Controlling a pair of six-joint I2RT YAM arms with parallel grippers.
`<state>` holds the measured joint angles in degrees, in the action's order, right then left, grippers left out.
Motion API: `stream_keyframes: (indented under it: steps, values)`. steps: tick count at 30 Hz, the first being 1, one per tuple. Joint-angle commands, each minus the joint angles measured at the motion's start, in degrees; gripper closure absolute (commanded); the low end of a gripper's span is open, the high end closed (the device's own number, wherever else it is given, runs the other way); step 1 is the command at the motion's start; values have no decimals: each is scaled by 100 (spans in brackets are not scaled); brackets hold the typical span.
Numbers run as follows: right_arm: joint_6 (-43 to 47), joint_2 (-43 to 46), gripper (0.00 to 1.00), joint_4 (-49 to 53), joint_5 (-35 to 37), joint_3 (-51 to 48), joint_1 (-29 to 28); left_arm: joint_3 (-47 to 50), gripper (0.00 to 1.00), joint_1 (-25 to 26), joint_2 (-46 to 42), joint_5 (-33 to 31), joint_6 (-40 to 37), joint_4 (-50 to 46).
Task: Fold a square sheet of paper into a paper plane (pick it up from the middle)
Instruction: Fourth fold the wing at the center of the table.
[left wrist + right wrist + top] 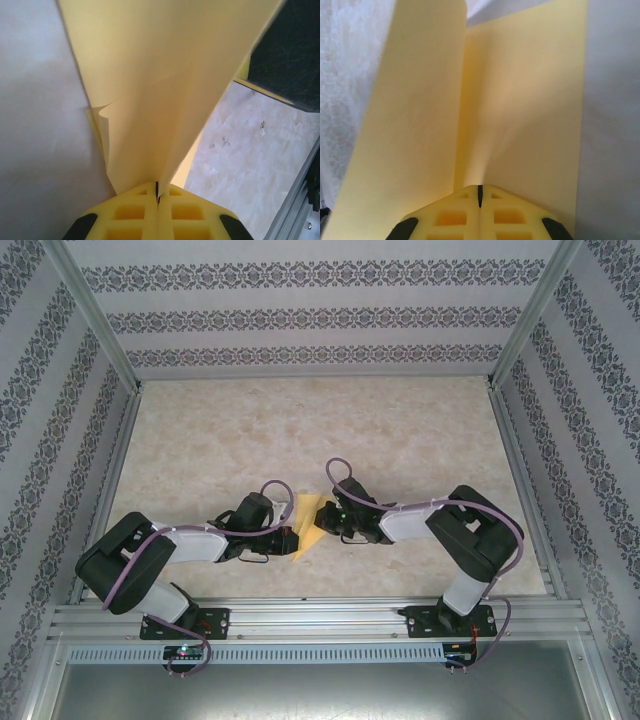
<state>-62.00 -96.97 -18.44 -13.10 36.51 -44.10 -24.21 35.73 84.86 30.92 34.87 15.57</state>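
Pale marbled table (420, 430), folded yellow sheet of paper (308, 520) over its near middle, contact with it unclear.

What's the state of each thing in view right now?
paper: partly folded, creased, pinched between both grippers
left gripper: shut on the paper's edge
right gripper: shut on the paper at a crease
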Motion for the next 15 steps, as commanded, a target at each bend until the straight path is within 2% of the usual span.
stream_keyframes:
  steps: [1, 5, 8, 15]
  values:
    - [-341, 274, 95, 520, 636, -374, -266, 97, 98, -38, -40, -83, -446, 10]
    - [-676, 663, 94, 296, 1135, -733, -599, 67, 99, -38, 78, 54, -490, -5]
    - [-636, 908, 93, 35, 1222, -877, -685, 18, 99, -34, 160, 204, -520, -15]
    - [152, 1645, 86, 317, 1088, -858, -448, -126, 99, -31, 218, 637, -685, -115]
